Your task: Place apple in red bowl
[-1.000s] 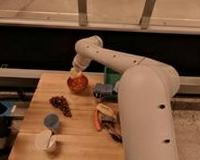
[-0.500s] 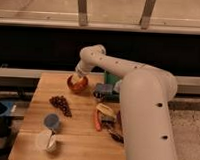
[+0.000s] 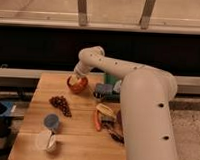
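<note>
The red bowl (image 3: 76,86) stands at the back of the wooden table (image 3: 81,138), left of centre. My gripper (image 3: 76,78) comes down from the white arm and sits right over the bowl, its tip at or inside the rim. A yellow-orange patch, apparently the apple (image 3: 79,82), shows in the bowl just under the gripper. Whether the gripper still holds it cannot be made out.
A dark grape cluster (image 3: 60,104) lies in front of the bowl. Nearer the front are a blue cup (image 3: 51,121) and a tipped white cup (image 3: 45,140). A blue box (image 3: 103,89), a banana (image 3: 106,110) and a carrot (image 3: 97,121) lie right of the bowl, beside my arm's bulky body.
The gripper has come down from above the red bowl to its rim, and the forearm has dropped with it. Nothing else on the table moved.
</note>
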`<action>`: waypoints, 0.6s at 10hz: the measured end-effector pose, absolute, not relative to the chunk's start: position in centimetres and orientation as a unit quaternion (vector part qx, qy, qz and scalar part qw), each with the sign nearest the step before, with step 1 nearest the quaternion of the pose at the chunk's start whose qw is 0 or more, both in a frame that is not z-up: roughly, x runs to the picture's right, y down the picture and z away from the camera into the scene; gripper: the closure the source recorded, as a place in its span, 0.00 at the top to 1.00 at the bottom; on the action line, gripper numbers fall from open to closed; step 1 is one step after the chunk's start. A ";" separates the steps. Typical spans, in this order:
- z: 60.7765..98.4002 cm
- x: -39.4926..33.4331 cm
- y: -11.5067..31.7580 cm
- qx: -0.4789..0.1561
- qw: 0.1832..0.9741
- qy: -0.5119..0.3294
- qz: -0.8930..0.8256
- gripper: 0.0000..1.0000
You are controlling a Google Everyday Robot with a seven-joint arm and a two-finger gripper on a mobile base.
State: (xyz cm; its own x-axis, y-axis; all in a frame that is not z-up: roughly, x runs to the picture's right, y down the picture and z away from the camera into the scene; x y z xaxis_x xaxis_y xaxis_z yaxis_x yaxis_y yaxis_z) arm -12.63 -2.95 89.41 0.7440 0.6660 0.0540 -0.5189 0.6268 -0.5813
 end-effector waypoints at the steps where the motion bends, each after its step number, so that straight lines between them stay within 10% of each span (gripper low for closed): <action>1: 89.2 -12.8 -3.0 -0.276 0.893 -0.132 0.330 0.64; 6: 87.4 -12.4 -5.4 -0.256 0.903 -0.125 0.321 0.64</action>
